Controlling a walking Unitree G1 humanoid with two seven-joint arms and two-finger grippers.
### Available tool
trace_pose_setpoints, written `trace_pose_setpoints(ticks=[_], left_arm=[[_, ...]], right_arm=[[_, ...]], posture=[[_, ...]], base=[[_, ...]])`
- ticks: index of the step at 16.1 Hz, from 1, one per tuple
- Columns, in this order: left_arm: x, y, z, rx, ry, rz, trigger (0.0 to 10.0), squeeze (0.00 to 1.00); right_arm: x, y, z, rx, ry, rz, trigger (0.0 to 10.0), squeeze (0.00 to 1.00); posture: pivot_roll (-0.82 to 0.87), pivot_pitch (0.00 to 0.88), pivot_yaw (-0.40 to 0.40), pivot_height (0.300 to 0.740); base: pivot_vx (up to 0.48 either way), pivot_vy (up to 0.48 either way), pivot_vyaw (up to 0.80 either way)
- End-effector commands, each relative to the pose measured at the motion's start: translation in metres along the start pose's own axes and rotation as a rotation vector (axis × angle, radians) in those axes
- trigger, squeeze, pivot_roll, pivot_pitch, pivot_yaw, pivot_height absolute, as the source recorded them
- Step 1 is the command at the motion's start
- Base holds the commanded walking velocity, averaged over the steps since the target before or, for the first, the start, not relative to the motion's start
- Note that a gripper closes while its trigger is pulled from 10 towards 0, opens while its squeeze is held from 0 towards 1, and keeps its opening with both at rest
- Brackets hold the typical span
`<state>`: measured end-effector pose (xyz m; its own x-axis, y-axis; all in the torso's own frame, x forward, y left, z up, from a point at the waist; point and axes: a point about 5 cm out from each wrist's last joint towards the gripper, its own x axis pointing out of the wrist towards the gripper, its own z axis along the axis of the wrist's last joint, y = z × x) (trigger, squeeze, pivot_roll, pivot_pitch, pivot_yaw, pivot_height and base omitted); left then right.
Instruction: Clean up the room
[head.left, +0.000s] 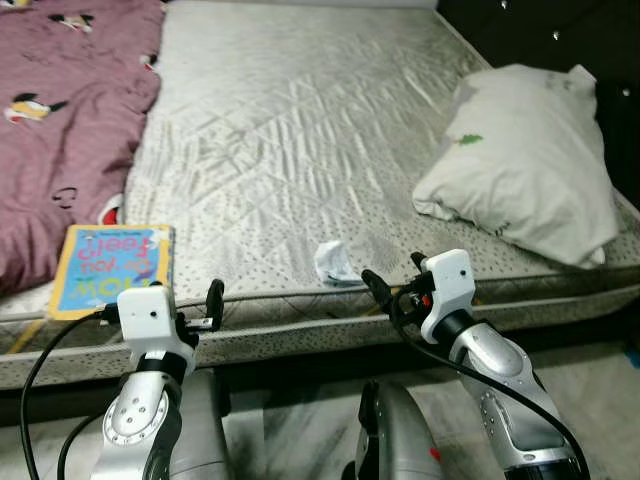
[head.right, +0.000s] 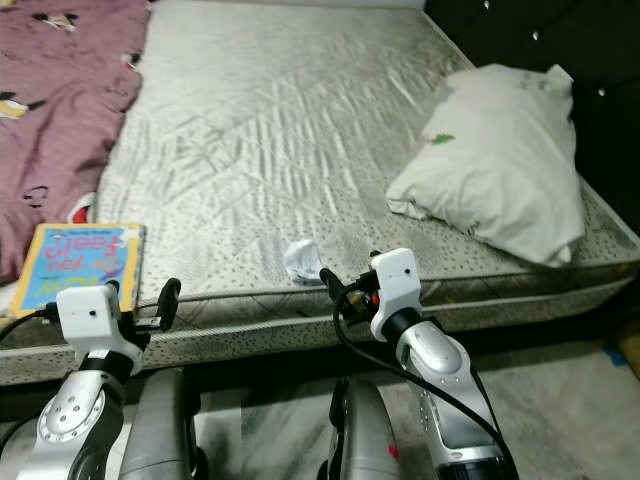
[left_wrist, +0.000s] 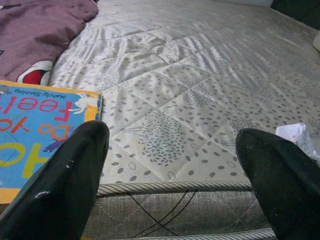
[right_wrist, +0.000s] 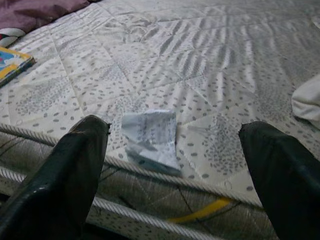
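- White crumpled paper (head.left: 336, 264) lies at the mattress (head.left: 300, 130) front edge, right where we need it.
- Our right gripper (head.left: 392, 284) hovers just beside it, fingers spread wide; in its wrist view the scrap sits between them, nearer one finger.
- Our left gripper (head.left: 200, 310) — also open — hangs by the book (head.left: 112, 268), farther off.
- Right arm's job, we judge.

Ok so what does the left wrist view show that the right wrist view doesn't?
Left wrist: the book large and close, its cover lettering readable, beside the blanket.
Right wrist: the crumpled paper whole, near the mattress edge between the open right gripper's fingers, and a corner of the pillow.
Both: the mattress, the blanket, part of the book, some of the paper. The left gripper is open too.
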<state>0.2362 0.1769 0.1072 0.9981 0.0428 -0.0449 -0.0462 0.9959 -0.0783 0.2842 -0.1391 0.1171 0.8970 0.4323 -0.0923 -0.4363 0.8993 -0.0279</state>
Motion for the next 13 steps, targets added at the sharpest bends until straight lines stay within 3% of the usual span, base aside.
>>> trace_pose_setpoints(ticks=[1,6,7,10,13], left_arm=[[-0.001,0.001,0.0,0.015,-0.003,0.014,10.0,0.0],[0.0,0.001,0.0,0.017,-0.006,0.024,10.0,0.0],[0.001,0.001,0.001,0.016,-0.009,0.021,10.0,0.0],[0.002,0.004,0.007,0.022,-0.029,0.03,10.0,0.0],[-0.003,0.011,0.005,0.02,-0.025,0.069,10.0,0.0]], right_arm=[[0.0,0.0,-0.001,0.0,-0.001,0.016,10.0,0.0],[0.004,0.002,0.001,0.007,-0.01,0.032,10.0,0.0],[0.006,0.003,0.002,-0.035,-0.015,0.037,10.0,0.0],[0.008,0.004,0.003,-0.026,-0.031,0.015,10.0,0.0],[0.014,0.002,0.006,-0.005,-0.038,0.013,10.0,0.0]], posture=[[-0.01,0.117,-0.089,0.519],[-0.01,0.102,-0.084,0.519],[0.0,0.094,-0.084,0.519],[0.02,0.077,-0.098,0.519],[0.02,0.091,-0.111,0.519]], base=[[0.0,0.0,0.0],[0.0,0.0,0.0],[0.0,0.0,0.48],[0.0,0.0,0.8],[0.0,0.0,0.0]])
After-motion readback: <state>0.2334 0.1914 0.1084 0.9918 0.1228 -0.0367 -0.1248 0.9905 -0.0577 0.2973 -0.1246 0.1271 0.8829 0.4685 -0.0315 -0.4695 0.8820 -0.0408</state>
